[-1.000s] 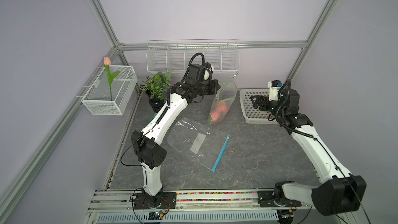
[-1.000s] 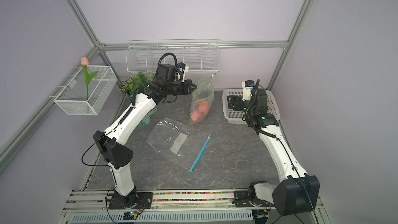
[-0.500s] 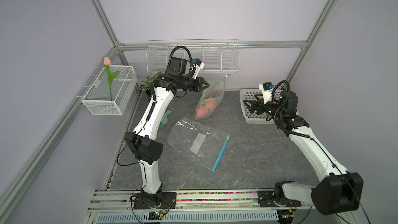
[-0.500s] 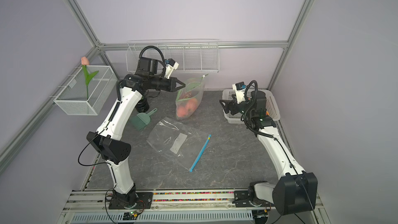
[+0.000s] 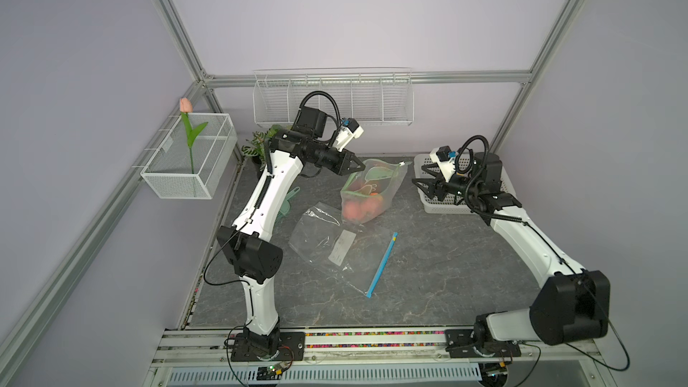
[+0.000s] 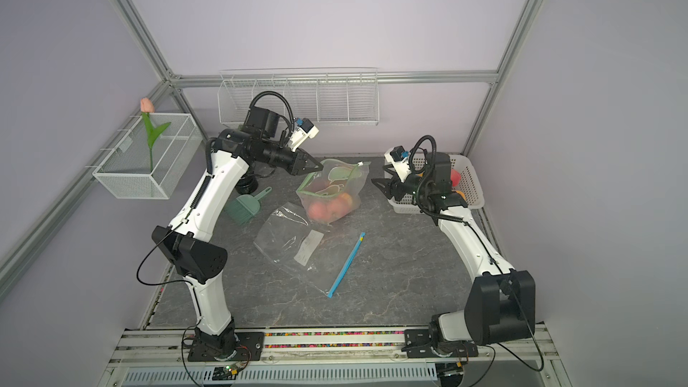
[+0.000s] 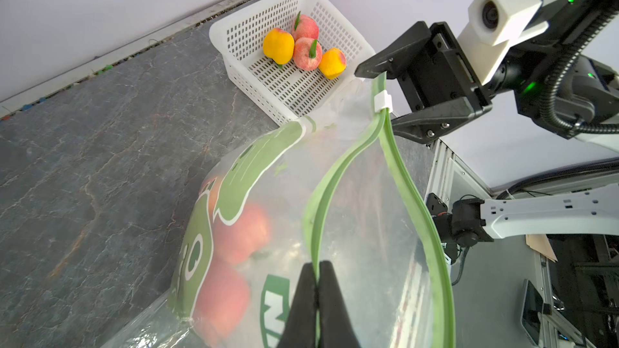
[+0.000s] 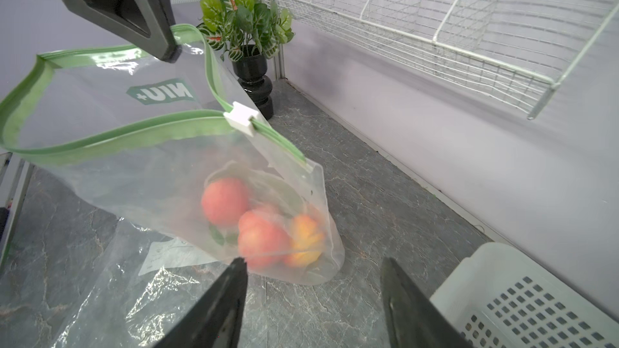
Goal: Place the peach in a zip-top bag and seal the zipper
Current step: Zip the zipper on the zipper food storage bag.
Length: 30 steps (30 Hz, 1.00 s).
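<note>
Pressed tight together, the left gripper [image 7: 316,269] pinches one green lip of the zip-top bag [image 7: 351,195] and holds it up over the grey table [image 5: 428,262], so that the whole bag hangs clear of the stone. From where I stand the bag hangs tilted with its mouth gaping, the green rim looping open. Several peaches [image 8: 224,200] lie in the bottom of it, reddish ones with a yellower one beside them. The white slider [image 8: 240,118] sits at the end of the zipper away from the pinch, on the side toward the right arm, and the mouth is unsealed.

The right gripper [image 8: 313,266] hovers near that end of the bag, its jaws spread wide with nothing between them; in both top views it stands apart from the plastic. It hangs by the white basket [image 7: 234,28], where four more fruits [image 7: 306,53] sit bunched together.

Flat on the table, just in front of the lifted bag, lies a second clear bag [image 5: 327,243] with a blue zipper [image 5: 383,262]. A green hand brush [image 6: 247,204] lies beside the left arm, and a potted plant [image 8: 246,18] stands in the back corner.
</note>
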Motion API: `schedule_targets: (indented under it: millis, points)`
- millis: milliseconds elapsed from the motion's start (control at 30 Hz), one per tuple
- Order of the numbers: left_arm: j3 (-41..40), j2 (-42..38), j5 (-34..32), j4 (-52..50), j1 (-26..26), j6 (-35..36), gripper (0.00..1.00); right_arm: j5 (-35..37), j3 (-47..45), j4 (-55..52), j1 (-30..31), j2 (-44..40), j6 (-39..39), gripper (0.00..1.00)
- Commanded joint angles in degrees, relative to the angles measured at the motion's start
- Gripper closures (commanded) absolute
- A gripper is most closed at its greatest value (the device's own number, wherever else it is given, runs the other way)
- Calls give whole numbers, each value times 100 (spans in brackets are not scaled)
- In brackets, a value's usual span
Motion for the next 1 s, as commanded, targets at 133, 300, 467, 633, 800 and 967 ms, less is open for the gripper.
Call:
schedule_targets:
  millis: [133, 300, 467, 633, 800, 967]
  points:
    - [-107, -2, 221, -211, -61, 366, 100, -619, 341, 193, 91, 250, -852, 37]
    - [-116, 20, 217, -201, -62, 356, 100, -668, 503, 60, 143, 336, -1166, 35]
    - [-120, 45, 206, -105, -60, 247, 100, -945, 807, -356, 227, 464, -1371, 49]
    - [-123, 31, 249, 32, -63, 136, 100, -968, 868, -529, 302, 462, -1559, 61]
    - [-123, 32, 212, 82, -61, 66, 100, -933, 953, -799, 465, 475, -1743, 65]
    - [-123, 46, 204, 82, -61, 34, 100, -895, 966, -834, 504, 494, -1773, 74]
